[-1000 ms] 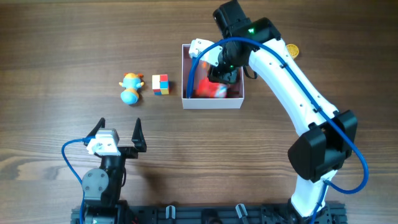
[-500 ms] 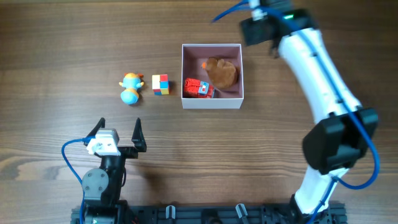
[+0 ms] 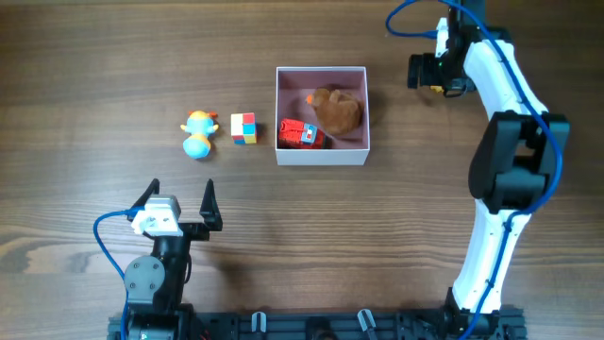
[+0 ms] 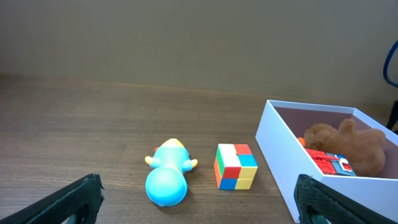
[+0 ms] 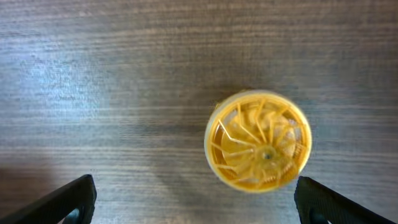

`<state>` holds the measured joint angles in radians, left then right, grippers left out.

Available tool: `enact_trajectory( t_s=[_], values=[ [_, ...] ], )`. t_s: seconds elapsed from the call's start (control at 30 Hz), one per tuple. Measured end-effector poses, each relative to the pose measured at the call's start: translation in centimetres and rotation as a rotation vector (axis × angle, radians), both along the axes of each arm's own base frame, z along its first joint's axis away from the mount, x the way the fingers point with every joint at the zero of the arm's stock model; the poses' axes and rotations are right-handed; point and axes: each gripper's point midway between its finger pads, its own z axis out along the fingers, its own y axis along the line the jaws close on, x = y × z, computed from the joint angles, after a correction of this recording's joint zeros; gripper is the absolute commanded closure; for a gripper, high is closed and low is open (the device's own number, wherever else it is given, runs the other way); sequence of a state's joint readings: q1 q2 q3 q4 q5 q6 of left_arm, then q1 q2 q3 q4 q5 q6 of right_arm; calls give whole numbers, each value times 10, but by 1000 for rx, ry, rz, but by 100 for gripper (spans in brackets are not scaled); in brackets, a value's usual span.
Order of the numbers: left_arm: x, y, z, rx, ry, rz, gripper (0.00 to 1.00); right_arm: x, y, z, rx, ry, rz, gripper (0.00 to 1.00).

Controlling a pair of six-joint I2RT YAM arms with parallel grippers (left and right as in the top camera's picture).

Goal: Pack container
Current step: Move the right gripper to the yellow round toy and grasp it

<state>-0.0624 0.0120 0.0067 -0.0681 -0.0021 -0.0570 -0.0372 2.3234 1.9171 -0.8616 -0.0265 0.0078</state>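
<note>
**Both end effectors spread wide, neither holding anything**

The right end effector point(image 5: 194, 185) hangs over the far right of the table point(image 3: 85, 57), pointing straight down. Its two fingers point(image 5: 68, 202) sit at the bottom corners of the wrist view, far apart and released. A round yellow finned wheel point(image 5: 258, 148) lies flat on the wood between them, nearer the right-hand finger. It touches neither finger.

The left end effector point(image 3: 181, 192) is at the near left of the table, also released, with its dark fingers splayed and nothing between them. It faces a blue and orange duck-like toy point(image 4: 166, 179) and a multicoloured cube point(image 4: 236, 166), which lie side by side on the bare wood, well ahead of it.

The container point(image 3: 321, 158) stands around the middle of the table, just right of the cube and well apart from both end effectors. Inside it are a brown plush toy point(image 3: 337, 110) and a red toy point(image 3: 302, 134), the red one against the near left wall.
</note>
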Motion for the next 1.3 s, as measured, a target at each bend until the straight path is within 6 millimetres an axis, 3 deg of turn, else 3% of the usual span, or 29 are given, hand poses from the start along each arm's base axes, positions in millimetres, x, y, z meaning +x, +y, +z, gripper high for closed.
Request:
enact_trajectory(
  t_s=[0.33,0.53,0.67,0.9,1.3],
  values=[
    [0,0,0,0,0,0,0,25,-7,11,-36,-108,-16,0],
    [0,0,0,0,0,0,0,27,-19,12,-86,-116,-40,0],
    [0,0,0,0,0,0,0,26,-22,-4,-88,-89,-44,0],
    [0,0,0,0,0,0,0,26,-30,-4,-73,-92,-59,0],
    [0,0,0,0,0,0,0,22,-29,-6,-67,-73,-57,0]
  ],
)
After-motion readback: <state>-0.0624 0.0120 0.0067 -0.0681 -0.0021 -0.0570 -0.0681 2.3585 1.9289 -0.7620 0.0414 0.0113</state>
